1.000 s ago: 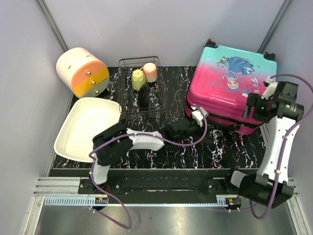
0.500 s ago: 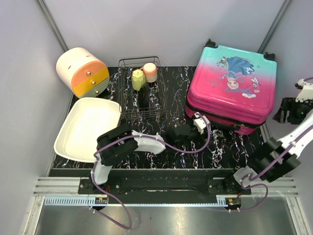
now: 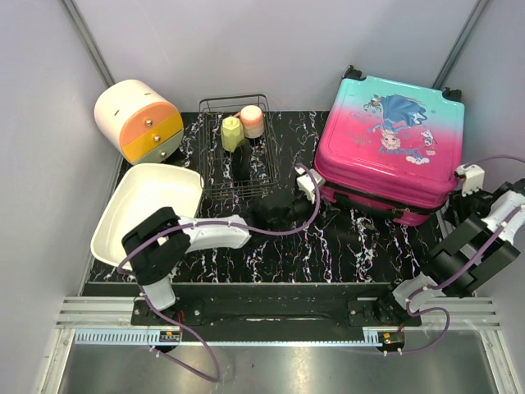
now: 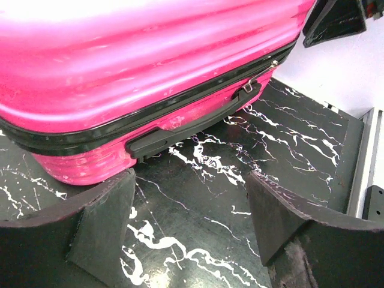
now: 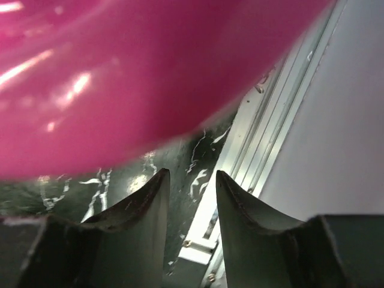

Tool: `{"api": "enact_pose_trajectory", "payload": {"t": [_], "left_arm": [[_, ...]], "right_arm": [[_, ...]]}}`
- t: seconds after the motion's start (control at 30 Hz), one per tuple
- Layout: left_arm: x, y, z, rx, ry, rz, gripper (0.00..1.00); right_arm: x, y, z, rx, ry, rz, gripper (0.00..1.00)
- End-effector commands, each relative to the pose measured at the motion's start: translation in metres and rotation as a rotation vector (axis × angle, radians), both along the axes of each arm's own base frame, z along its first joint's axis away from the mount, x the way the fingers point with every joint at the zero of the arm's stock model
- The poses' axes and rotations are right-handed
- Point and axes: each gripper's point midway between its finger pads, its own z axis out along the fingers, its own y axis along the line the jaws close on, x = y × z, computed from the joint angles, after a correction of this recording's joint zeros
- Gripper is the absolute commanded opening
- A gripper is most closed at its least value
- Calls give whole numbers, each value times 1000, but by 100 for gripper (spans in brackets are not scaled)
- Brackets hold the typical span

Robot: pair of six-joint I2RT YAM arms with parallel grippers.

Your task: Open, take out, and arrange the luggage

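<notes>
Three views are given. Only the top view takes in the whole luggage (image 3: 390, 144). It is laid flat at the back right of the black marble table (image 3: 361, 254), lid up and shut. The cartoon girl print (image 3: 398, 123) is seen on the lid. Hot pink is shown at the near end, fading to teal at the far end, with black wheels (image 3: 351, 73) at the far corners. The white-and-orange drawer box (image 3: 139, 121), wire basket (image 3: 235, 152) and white tray (image 3: 143, 213) are seen only here, all left of the luggage and apart from it.

In the left wrist view the near side wall of the luggage is shown close up, which is hardly seen from above. The black zipper trim (image 4: 54, 139) is run along the seam. A black carry handle (image 4: 192, 123) is set just under it, with a metal zipper pull (image 4: 247, 87) at the handle's right end. The left gripper (image 4: 191, 183) is spread wide, low over the table and just short of that wall. Nothing is held and nothing is touched.

In the right wrist view only a blurred pink curve of the shell is shown, very close. A metal rail (image 5: 264, 132) and grey wall (image 5: 336, 120) are seen to the right. The right gripper (image 5: 191, 177) is left with a narrow gap between its fingers and nothing is gripped. Contact with the shell cannot be told.
</notes>
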Motion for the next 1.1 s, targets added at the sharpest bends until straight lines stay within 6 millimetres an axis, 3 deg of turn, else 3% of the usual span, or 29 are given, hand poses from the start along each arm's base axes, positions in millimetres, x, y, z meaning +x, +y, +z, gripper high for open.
{"api": "enact_pose_trajectory", "payload": {"t": [0.0, 0.17, 0.33, 0.53, 0.7, 0.77, 0.8, 0.87, 0.9, 0.93, 1.0, 1.07], "left_arm": [[0, 12, 17, -50, 17, -11, 79], [22, 34, 10, -67, 46, 58, 80], [27, 50, 9, -48, -30, 87, 80], [27, 52, 7, -33, -103, 75, 80], [31, 38, 3, -35, -150, 75, 73], [29, 26, 11, -63, -195, 69, 72], [28, 20, 2, -44, -216, 57, 71], [27, 11, 9, -80, -252, 70, 70], [28, 6, -4, -66, -247, 69, 68], [30, 1, 1, -85, -258, 76, 68], [25, -9, -12, -75, -251, 72, 67], [24, -17, -12, -89, -250, 85, 67]], "right_arm": [[33, -21, 1, -239, -160, 199, 45], [48, 8, -10, -207, -279, 369, 46], [54, 65, -12, -141, -367, 501, 46], [46, 125, -5, -103, -429, 633, 46], [23, 182, 4, -10, -445, 737, 46], [13, 199, 13, 27, -458, 739, 46], [7, 207, 13, 45, -455, 747, 46], [-1, 214, 19, 59, -449, 727, 46], [-5, 215, 18, 60, -437, 717, 46], [-7, 215, 20, 67, -421, 692, 46], [-11, 212, 23, 44, -400, 665, 47], [-15, 212, 28, 53, -377, 622, 47]]}}
